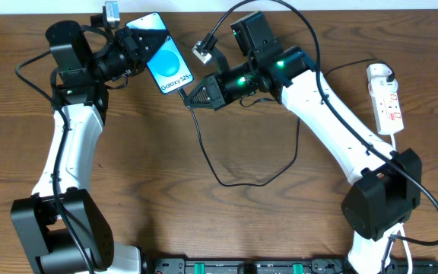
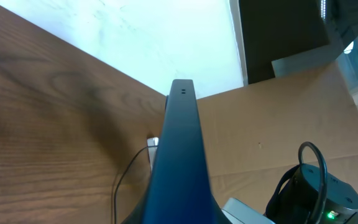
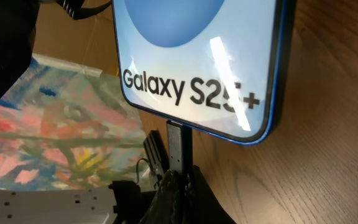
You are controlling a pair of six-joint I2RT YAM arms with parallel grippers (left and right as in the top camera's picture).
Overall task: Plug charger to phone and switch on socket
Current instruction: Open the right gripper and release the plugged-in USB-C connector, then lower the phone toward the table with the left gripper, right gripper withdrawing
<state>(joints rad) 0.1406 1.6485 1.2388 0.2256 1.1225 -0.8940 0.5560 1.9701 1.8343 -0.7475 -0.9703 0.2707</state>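
- Overhead: the left claw [image 1: 134, 52] is clamped on the phone [image 1: 164, 55] at the far side of the tabletop [image 1: 204, 228], with the lit screen facing up.
- The right claw [image 1: 191, 95] is pinched shut on the tip of the charger [image 1: 226, 181], right at the phone's near corner. The black cable sags in a loose loop over the bare wood between the arms.
- The socket [image 1: 386, 97] lies well apart, along the right edge, with open wood between it and the claws.
- Left wrist: the phone [image 2: 180, 149] shows edge-on as a dark blue strip rising up the middle. The claw's own fingers are hidden. The tabletop [image 2: 42, 124] lies open to the left, and a thin line of the charger [image 2: 114, 191] crosses it.
- Right wrist: the phone [image 3: 191, 56] fills the top of the view. The charger [image 3: 179, 146] tip stands upright against the phone's bottom edge, with the right claw [image 3: 178, 190] closed on it below. I cannot tell whether the tip is seated. Bare tabletop [image 3: 316, 155] lies to the right.
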